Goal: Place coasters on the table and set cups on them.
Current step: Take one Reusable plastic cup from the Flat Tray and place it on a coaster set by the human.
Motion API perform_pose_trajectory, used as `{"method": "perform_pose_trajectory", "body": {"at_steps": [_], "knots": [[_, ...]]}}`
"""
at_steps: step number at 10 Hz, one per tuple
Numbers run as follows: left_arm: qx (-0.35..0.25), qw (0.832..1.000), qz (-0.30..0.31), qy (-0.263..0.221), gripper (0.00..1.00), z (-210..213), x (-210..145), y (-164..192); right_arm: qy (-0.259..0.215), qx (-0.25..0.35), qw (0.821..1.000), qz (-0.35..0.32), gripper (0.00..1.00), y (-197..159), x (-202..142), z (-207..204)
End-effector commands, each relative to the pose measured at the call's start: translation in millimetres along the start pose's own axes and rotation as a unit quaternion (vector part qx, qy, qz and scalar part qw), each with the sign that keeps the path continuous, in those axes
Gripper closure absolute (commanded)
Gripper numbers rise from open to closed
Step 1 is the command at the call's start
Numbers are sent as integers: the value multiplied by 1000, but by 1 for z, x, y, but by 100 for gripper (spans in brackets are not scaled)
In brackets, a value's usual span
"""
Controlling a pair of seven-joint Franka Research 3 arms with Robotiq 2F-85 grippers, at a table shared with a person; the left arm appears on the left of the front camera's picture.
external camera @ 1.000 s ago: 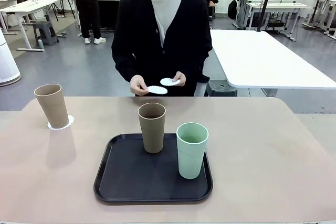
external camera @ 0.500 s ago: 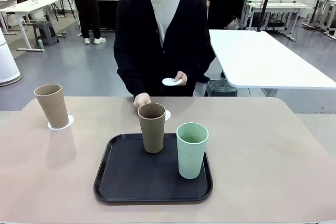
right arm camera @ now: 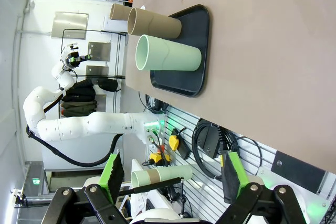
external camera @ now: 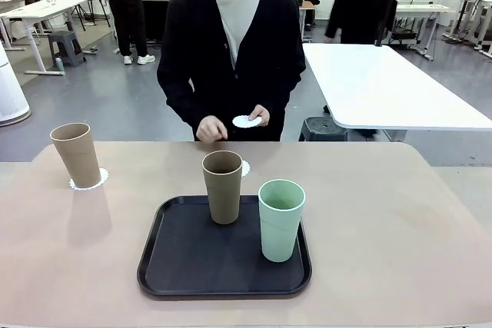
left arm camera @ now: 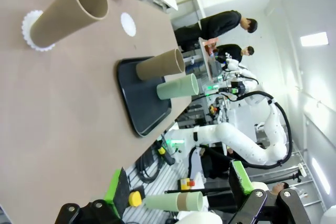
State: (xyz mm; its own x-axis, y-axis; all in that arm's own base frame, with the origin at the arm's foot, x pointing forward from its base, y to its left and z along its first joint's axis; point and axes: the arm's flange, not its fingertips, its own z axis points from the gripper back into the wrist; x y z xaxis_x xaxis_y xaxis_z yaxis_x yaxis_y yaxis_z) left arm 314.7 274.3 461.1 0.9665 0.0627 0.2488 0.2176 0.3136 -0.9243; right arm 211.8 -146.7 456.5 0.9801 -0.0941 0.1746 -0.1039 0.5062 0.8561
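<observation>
One tan cup (external camera: 75, 155) stands on a coaster (external camera: 88, 180) at the table's (external camera: 400, 220) far left. A second tan cup (external camera: 222, 187) and the mint green cup (external camera: 280, 219) stand on the black tray (external camera: 177, 255). A bare coaster (external camera: 244, 168) lies on the table just behind the tray, partly hidden by the tan cup. The person holds another coaster (external camera: 246, 121) in one hand; the other hand (external camera: 211, 130) hovers near it. My left gripper (left arm camera: 176, 192) is open, far from the cups. My right gripper (right arm camera: 172, 179) is open too, off the table's edge.
The bare coaster (left arm camera: 128, 24) lies beyond the tray (left arm camera: 142, 98) in the left wrist view. The right wrist view has the green cup (right arm camera: 168, 56) nearest and the tray (right arm camera: 191, 77) under it. A white table (external camera: 384, 86) stands behind the person.
The person laid one coaster on the table behind the tray's tan cup, then drew that hand back up to the body. The other coaster stays in hand. Cups and grippers have not moved.
</observation>
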Motion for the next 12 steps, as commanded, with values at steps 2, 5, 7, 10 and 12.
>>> {"method": "perform_pose_trajectory", "body": {"at_steps": [2, 5, 7, 10, 12], "knots": [[-1, 1000, 1, -4, 0, -1, -3, -1, -6, 11, 1000, 9, 0, 0, 1, -1], [-1, 1000, 1, -4, 0, -1, -3, -1, -6, 11, 1000, 9, 0, 0, 1, -1], [-1, 1000, 1, -4, 0, -1, -3, -1, -6, 11, 1000, 9, 0, 0, 1, -1], [88, 995, -47, -14, 0, -2, 15, -23, -6, 11, 1000, 9, 0, 0, 1, -1], [187, 976, -107, 10, 0, -22, 39, -89, -6, 11, 1000, 9, 0, 0, 1, -1]]}}
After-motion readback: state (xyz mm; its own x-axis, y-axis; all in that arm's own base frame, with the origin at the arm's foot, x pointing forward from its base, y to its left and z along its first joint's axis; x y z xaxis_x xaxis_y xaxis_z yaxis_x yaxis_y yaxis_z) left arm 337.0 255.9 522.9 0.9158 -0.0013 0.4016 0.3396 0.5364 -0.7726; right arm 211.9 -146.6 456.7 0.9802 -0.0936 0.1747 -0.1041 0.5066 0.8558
